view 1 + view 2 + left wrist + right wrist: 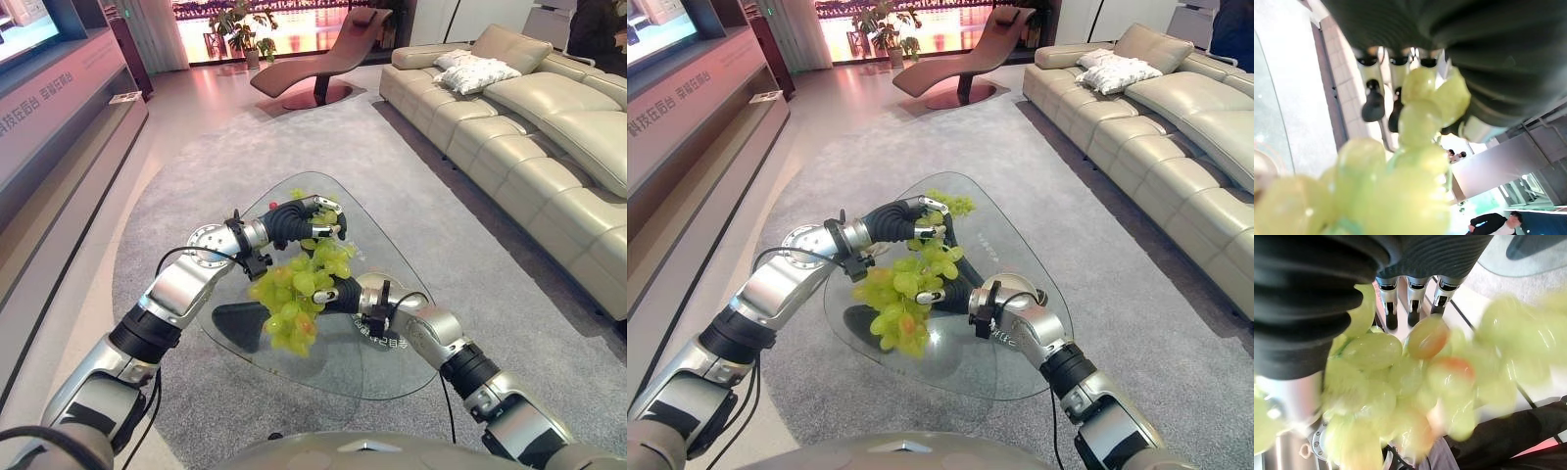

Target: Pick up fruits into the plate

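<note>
Item: bunch of green grapes (299, 294), some berries flushed reddish, held in the air over a clear glass desk (387, 367) of rounded triangular outline. Left hand (312, 217): above the upper end of the bunch, fingers curled sideways around the top berries, which press against its palm in the left wrist view. Right hand (331, 294): against the side of the bunch at mid-height, fingers spread open at the berries; its wrist view has grapes (1400, 377) packed close between thumb and fingers. The lower grapes hang below both hands, clear of the glass. Desk base shows dark through the top, behind the lower grapes. Setting: grey carpet (196, 166) under the desk; cream leather sofa (549, 127) with a white cushion well off to the right-hand side; brown lounge chair (323, 59) and a potted plant far beyond the hands. Writing: pale characters on the long wall unit (49, 127) at the left-hand side, and small print beneath the right wrist, neither legible
</note>
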You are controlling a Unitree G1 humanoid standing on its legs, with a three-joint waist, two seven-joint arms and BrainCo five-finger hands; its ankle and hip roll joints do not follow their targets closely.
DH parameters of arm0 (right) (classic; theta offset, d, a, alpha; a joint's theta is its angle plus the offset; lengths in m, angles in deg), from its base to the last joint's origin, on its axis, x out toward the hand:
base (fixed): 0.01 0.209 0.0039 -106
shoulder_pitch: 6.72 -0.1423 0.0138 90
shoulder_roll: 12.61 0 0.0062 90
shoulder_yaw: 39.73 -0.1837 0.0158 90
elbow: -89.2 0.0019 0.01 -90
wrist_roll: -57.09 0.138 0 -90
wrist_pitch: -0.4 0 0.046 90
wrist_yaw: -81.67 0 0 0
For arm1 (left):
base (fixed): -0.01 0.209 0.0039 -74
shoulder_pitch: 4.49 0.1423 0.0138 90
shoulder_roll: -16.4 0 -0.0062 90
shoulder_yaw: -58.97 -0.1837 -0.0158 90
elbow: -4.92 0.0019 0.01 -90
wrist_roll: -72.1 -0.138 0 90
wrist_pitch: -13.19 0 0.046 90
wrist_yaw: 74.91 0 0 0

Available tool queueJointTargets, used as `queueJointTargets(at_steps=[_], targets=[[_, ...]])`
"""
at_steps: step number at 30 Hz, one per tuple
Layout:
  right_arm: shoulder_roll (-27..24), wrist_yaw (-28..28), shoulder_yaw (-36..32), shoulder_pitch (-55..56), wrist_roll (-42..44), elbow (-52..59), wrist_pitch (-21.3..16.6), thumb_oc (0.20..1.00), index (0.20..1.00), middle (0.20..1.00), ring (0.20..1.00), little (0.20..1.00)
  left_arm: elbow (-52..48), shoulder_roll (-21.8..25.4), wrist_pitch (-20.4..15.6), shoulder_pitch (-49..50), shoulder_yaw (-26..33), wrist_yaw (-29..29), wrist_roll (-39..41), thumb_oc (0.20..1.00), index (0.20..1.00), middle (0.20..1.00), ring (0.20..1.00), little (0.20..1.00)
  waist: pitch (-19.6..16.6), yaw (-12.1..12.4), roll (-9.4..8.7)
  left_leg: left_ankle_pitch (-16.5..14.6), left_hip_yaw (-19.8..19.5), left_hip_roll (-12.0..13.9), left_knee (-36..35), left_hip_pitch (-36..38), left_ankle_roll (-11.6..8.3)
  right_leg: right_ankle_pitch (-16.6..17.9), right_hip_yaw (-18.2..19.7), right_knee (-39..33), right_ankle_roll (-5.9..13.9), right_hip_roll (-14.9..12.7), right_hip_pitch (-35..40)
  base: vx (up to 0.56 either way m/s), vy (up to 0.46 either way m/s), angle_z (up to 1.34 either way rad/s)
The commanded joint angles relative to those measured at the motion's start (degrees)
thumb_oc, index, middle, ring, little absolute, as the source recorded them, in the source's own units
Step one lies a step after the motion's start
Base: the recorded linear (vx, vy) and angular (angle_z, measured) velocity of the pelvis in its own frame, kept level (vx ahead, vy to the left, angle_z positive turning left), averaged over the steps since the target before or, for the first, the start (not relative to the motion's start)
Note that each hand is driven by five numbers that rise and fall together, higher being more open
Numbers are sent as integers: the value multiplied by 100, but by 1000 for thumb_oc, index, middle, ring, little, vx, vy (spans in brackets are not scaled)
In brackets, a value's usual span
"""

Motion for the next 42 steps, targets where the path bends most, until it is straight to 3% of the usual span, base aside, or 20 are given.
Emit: queueJointTargets(at_steps=[1,27,28,29,36,42], targets=[[309,340,183,-111,241,484,-192,200,200,200,200,200,-9,-105,-229,-658,271,356,227,200,200,200,200,200,1,45,-206,-795,45,-325,47,355,203,-191,-123,99,31,0,26,-37,10,0],[280,292,106,-63,439,358,-314,200,200,200,200,200,96,-93,-228,-559,486,375,312,200,200,200,200,200,63,59,-242,-804,19,-332,42,324,215,-177,-95,64,17,1,12,-2,1,0],[273,301,97,-61,465,353,-318,200,200,200,200,200,95,-96,-210,-551,490,384,317,344,344,344,344,344,65,60,-242,-804,19,-332,42,323,215,-177,-96,63,17,2,13,0,0,0],[278,316,77,-19,487,349,-352,200,200,200,200,200,100,-95,-168,-518,515,419,354,1000,1000,1000,1000,1000,66,62,-242,-804,21,-329,42,322,215,-177,-95,63,18,1,13,0,0,0],[202,303,-219,295,503,404,-522,200,200,200,200,200,303,-189,-156,35,823,609,352,1000,1000,1000,1000,1000,107,56,-247,-810,17,-325,42,326,226,-169,-78,70,18,2,-3,0,0,0],[-142,355,-862,921,583,532,-671,200,200,200,200,200,572,-260,-381,1230,1450,994,279,1000,1000,1000,1000,1000,207,71,-238,-804,9,-308,42,314,239,-157,-79,73,9,5,-17,0,0,0]])
